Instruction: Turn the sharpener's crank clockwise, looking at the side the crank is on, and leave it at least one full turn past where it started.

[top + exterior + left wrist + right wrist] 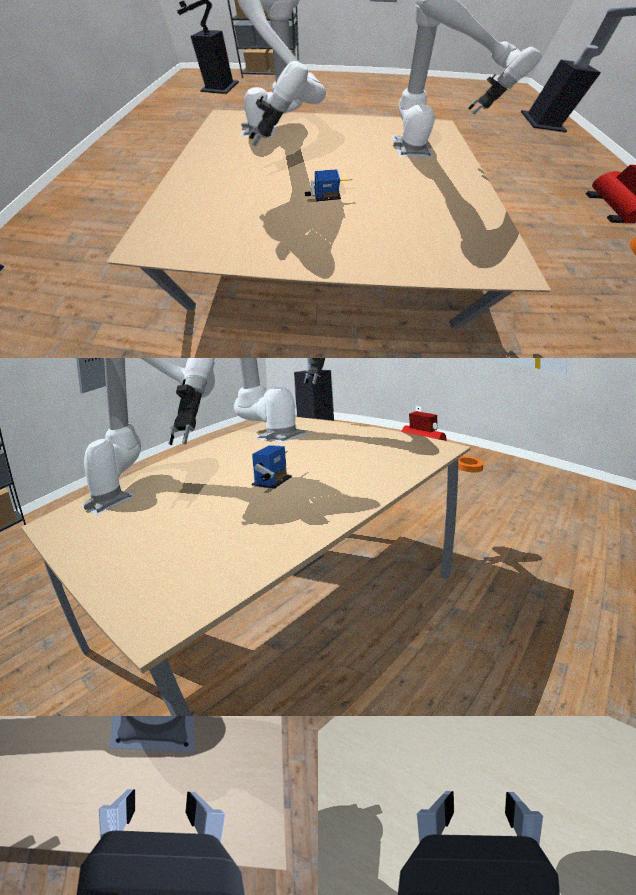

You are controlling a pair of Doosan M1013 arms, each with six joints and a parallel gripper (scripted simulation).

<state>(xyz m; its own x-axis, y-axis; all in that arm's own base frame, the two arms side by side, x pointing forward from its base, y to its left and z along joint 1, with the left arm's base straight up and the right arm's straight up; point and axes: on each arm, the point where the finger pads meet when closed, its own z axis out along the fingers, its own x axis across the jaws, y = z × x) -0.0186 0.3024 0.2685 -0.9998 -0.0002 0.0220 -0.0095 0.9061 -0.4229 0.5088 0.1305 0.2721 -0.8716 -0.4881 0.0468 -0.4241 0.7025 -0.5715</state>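
One blue box-shaped sharpener [327, 184] [269, 464], one thin yellow pencil [345, 180], two white jointed arms [295, 82] [199, 373].

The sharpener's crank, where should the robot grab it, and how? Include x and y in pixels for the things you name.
I'd pinch the black knob [308, 193] [266, 477] at the end of the crank [313, 187] [260, 470], coming from the side opposite the pencil [345, 180]. The knob sticks outward there, away from the blue body [326, 181] [269, 459], so fingers could probably fit around it.
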